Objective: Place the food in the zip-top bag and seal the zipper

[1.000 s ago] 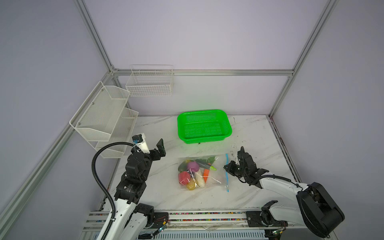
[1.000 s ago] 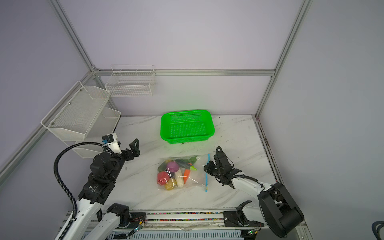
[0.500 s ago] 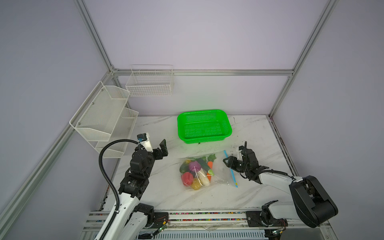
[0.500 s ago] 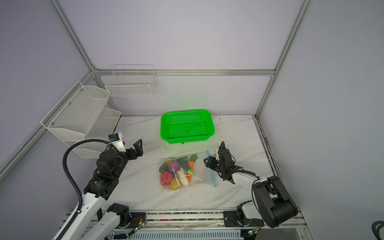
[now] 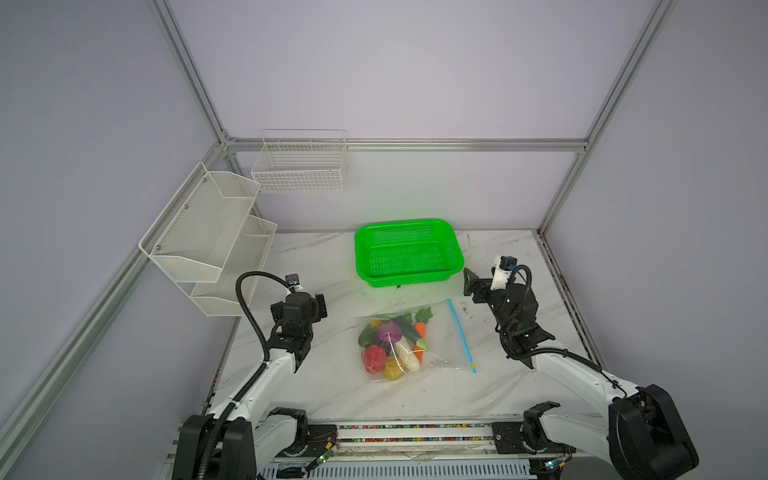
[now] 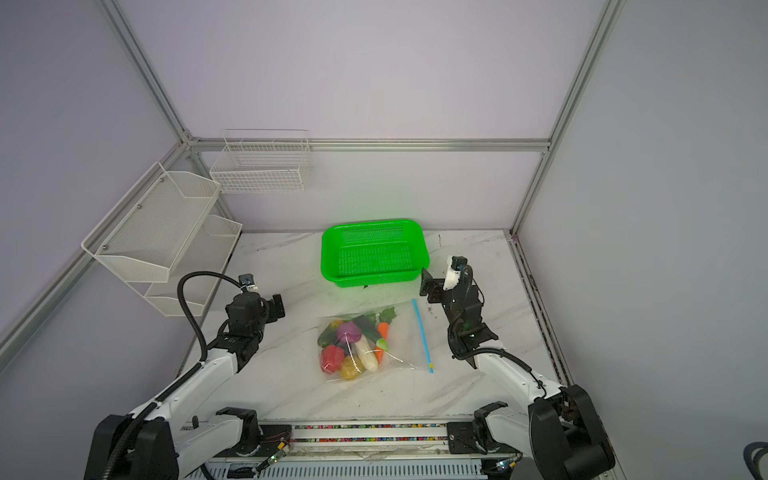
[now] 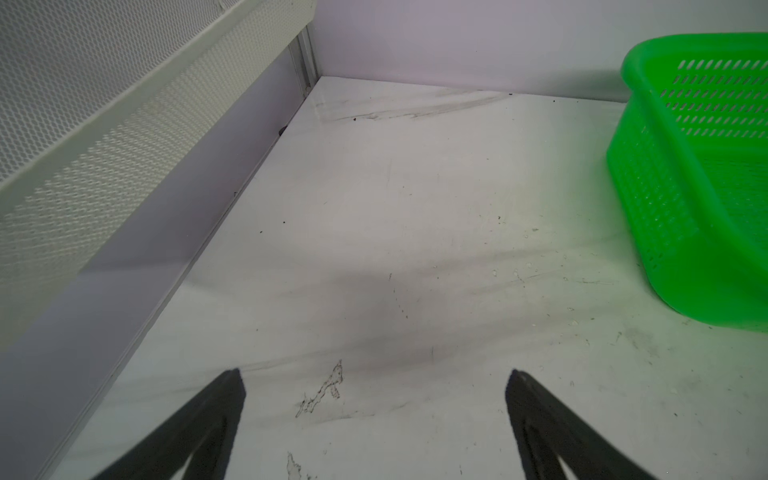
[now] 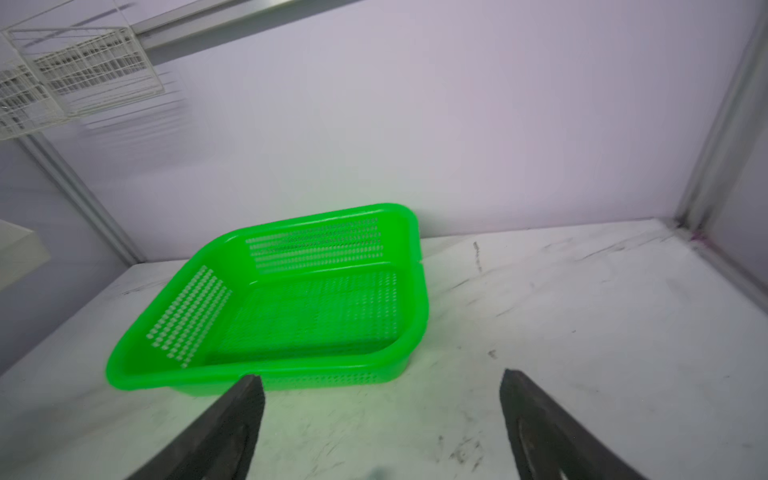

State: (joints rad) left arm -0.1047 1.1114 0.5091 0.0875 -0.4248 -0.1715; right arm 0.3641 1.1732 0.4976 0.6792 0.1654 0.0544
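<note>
The zip-top bag (image 5: 440,340) lies flat on the table (image 5: 332,386), just near of the green basket (image 5: 409,280), with the food (image 5: 390,347) bunched at its left end and the zipper (image 5: 460,332) along its right edge. Left gripper (image 7: 374,376) and right gripper (image 8: 380,374) both gape empty, well clear. Looks like light, limp, slippery film, so I'd pinch that stiffer blue strip, not the loose middle

I see glossy, crinkled clear plastic on the zip-top bag (image 5: 440,343). Ahead of my right claw (image 8: 381,375), the basket (image 8: 291,324) is shiny perforated plastic, and the table (image 8: 582,311) is smooth, scuffed, marble-look.
</note>
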